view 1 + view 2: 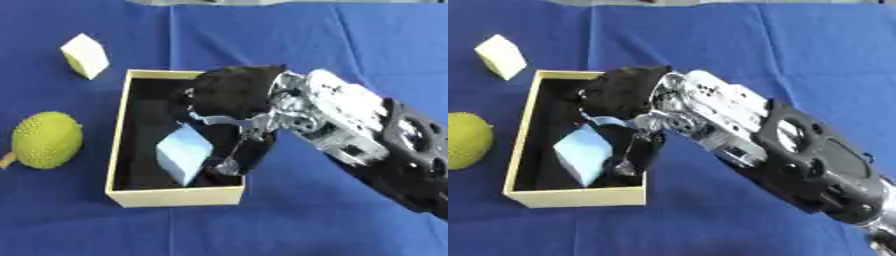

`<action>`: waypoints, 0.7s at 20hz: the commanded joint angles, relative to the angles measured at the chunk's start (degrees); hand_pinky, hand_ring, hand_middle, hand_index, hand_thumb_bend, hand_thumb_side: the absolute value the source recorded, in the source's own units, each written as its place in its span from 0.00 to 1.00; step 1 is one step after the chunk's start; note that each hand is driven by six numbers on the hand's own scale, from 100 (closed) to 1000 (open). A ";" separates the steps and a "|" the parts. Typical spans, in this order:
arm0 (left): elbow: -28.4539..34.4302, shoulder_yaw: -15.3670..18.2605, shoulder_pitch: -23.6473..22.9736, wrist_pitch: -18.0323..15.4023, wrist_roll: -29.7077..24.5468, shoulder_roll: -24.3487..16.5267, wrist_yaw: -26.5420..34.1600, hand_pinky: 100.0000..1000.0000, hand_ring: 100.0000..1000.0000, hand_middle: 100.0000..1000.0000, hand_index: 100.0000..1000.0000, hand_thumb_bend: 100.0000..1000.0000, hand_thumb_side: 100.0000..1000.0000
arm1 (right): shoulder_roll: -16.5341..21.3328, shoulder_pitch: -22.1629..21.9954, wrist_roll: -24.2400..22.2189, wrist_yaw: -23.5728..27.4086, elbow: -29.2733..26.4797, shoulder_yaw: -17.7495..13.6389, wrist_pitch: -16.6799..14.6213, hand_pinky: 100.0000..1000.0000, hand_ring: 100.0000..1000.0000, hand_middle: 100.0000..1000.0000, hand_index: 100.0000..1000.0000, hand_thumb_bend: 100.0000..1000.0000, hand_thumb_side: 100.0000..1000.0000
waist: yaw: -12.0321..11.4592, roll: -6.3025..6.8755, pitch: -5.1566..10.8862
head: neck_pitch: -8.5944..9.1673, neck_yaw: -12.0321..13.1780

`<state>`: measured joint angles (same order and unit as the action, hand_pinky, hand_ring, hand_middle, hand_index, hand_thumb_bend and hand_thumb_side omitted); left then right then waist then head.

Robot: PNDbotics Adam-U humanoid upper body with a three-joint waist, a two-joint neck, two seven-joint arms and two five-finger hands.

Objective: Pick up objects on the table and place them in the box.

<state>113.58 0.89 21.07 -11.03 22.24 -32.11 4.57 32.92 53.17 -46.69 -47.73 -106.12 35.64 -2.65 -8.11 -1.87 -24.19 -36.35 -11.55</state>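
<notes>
I'm at the placing step: the light blue cube [185, 153] sits tilted on a corner inside the box [175, 196], toward its 6 o'clock side. My right hand [234, 95] reaches in over the box's 3 o'clock wall, fingers curled down beside the cube; whether they grip it I cannot tell. Nothing else shows in the box. Next, I judge, comes lifting clear and reaching for the white cube [86, 55] at 11 o'clock or the green spiky fruit [47, 139] at 9.

We count one open box [175, 196], two cubes, a pale blue cube [185, 153] and a cream cube [86, 55], one bumpy green fruit [47, 139], one blue cloth [332, 40], one robot hand [232, 95]
</notes>
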 commanded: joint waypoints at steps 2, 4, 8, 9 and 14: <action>1.01 0.12 0.18 0.03 -0.28 -0.67 0.49 0.75 0.72 0.62 0.80 0.03 0.75 | 0.12 0.68 0.82 -1.27 0.49 -1.07 -1.06 0.91 0.94 0.87 0.94 0.21 0.21 | 0.04 0.27 1.19 | 0.57 -0.02; 1.01 0.11 0.19 0.04 -0.33 -0.66 0.50 0.75 0.72 0.62 0.80 0.03 0.75 | 0.08 0.65 1.12 -1.41 0.63 -1.06 -1.17 0.91 0.94 0.87 0.94 0.21 0.21 | 0.04 0.26 1.20 | 0.58 -0.03; 1.01 0.12 0.14 0.03 -0.34 -0.62 0.53 0.75 0.72 0.62 0.80 0.03 0.75 | 0.00 0.69 1.70 -1.69 0.62 -1.40 -0.95 0.91 0.94 0.87 0.94 0.23 0.17 | 0.06 0.24 1.30 | 0.89 0.16; 1.01 0.12 0.12 0.01 -0.33 -0.61 0.53 0.75 0.72 0.62 0.80 0.03 0.75 | -0.01 0.68 2.00 -1.82 0.51 -1.52 -0.72 0.91 0.94 0.87 0.94 0.23 0.17 | 0.06 0.23 1.34 | 1.00 0.23; 1.01 0.17 0.03 -0.01 -0.31 -0.61 0.53 0.76 0.72 0.62 0.80 0.03 0.75 | 0.13 0.29 3.53 -0.71 -0.92 -2.84 0.65 0.89 0.90 0.84 0.92 0.14 0.14 | 0.12 0.23 1.47 | 1.04 0.78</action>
<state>113.58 0.87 20.91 -10.93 22.09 -32.08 4.85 32.42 52.86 -43.77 -48.74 -105.67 34.05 -2.40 -7.99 -1.89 -24.18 -35.78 -11.04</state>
